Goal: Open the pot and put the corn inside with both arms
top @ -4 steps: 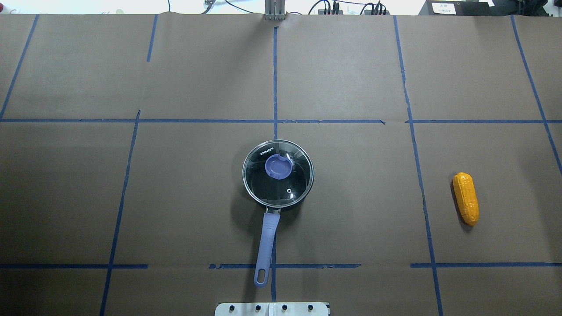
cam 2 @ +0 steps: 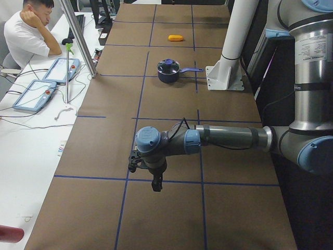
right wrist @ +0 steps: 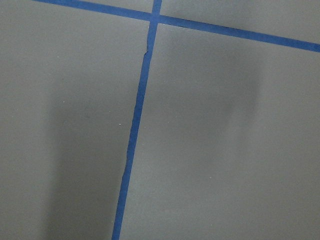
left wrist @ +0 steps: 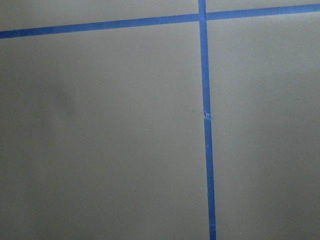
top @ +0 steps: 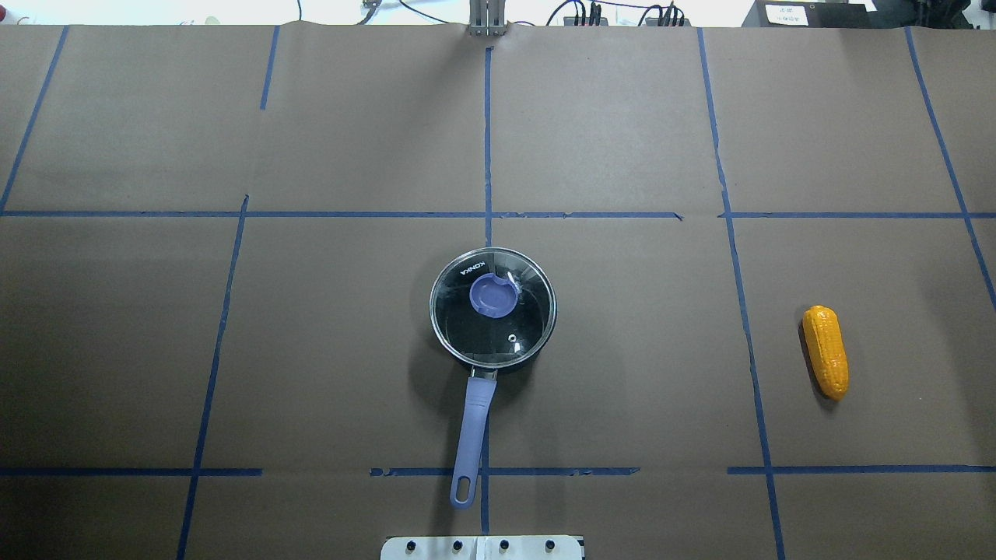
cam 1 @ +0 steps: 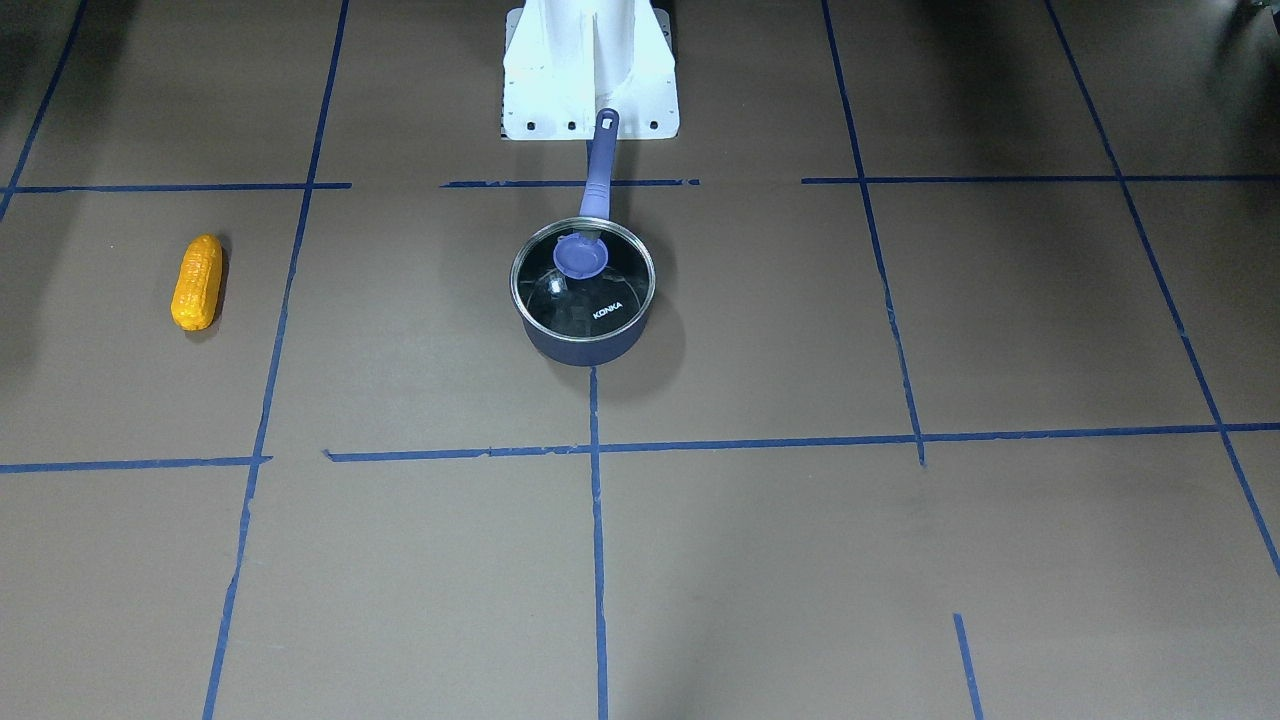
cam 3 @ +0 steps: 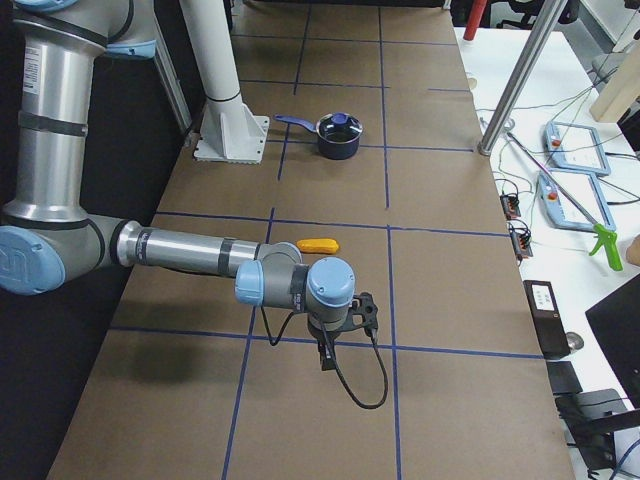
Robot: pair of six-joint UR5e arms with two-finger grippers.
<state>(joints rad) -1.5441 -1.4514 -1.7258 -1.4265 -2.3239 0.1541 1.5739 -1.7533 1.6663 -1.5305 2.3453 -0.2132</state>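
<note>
At mid-counter, close to the robot's edge, your pot (top: 493, 311) stands with its lid (top: 506, 327) on and the knob (top: 493, 295) up. Its handle (top: 475, 424) points straight back at the robot's edge.

Toward the counter's (top: 622, 117) right end lies the corn (top: 825, 351), flat and well apart from the pot. Its long axis runs roughly from the robot's edge to the far edge, tilted a little.

Your right end effector (cam 3: 326, 355) hangs over the right end of the counter, and the corn lies from it inward, toward the middle. That arm is plainly the nearer one to the corn. Your left end effector (cam 2: 154, 183) hangs over the left end, with the pot well away toward the middle. So I judge the lid is the left arm's job.

Both show only in the side views, and each wrist view shows bare paper and blue tape (left wrist: 206, 125). So I cannot tell whether either end effector is released or clenched; neither is near anything to grasp.

Against the overhead picture from a moment ago, nothing differs: pot, lid and corn lie exactly as they did.
</note>
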